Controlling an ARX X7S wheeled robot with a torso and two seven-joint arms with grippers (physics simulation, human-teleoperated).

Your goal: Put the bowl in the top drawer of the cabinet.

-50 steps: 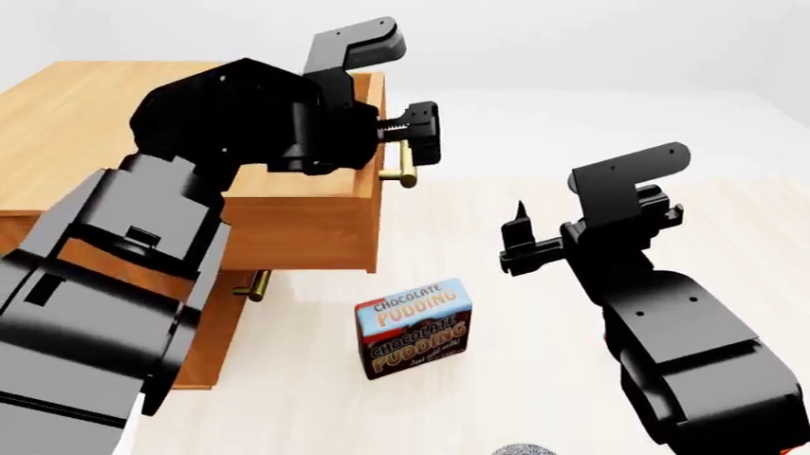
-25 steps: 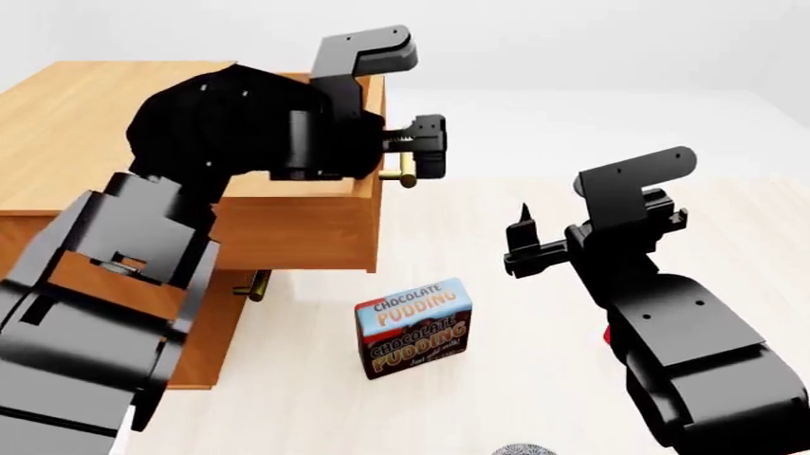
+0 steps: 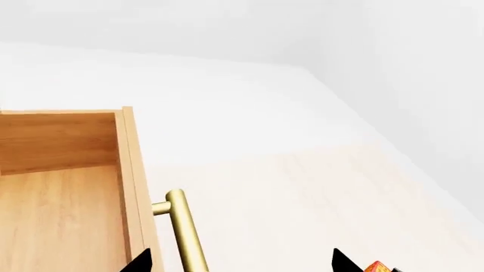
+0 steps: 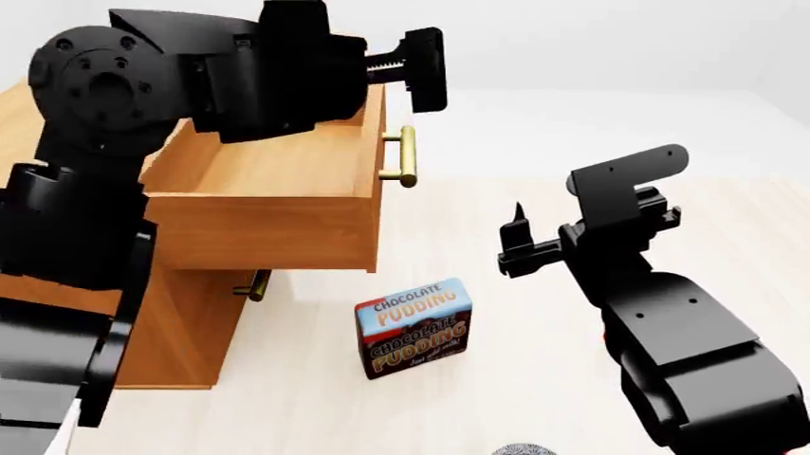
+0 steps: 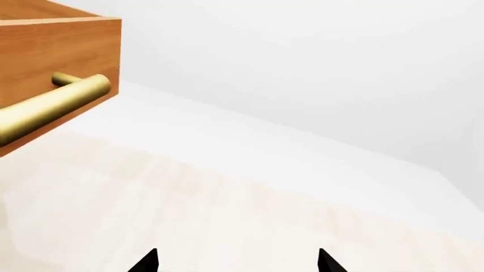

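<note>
Two black grippers showing over pale wood floor (image 4: 506, 227), white walls behind. Left gripper (image 3: 238, 262) hanging above brass handle (image 4: 408, 156) of top drawer (image 4: 272, 204), fingers spread apart, holding nothing. Drawer sticking out of cabinet (image 4: 177, 332), open. Right gripper (image 5: 237, 262) also spread wide, empty. Box (image 4: 414, 327) standing below right fingers, reading "CHOCOLATE PUDDING". Bowl (image 4: 522, 449) barely peeking at bottom edge, well below both grippers.

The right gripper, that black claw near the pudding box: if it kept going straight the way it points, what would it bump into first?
Probably nothing. The right gripper points over bare floor toward the white wall; the top drawer and its handle look off to one side.
</note>
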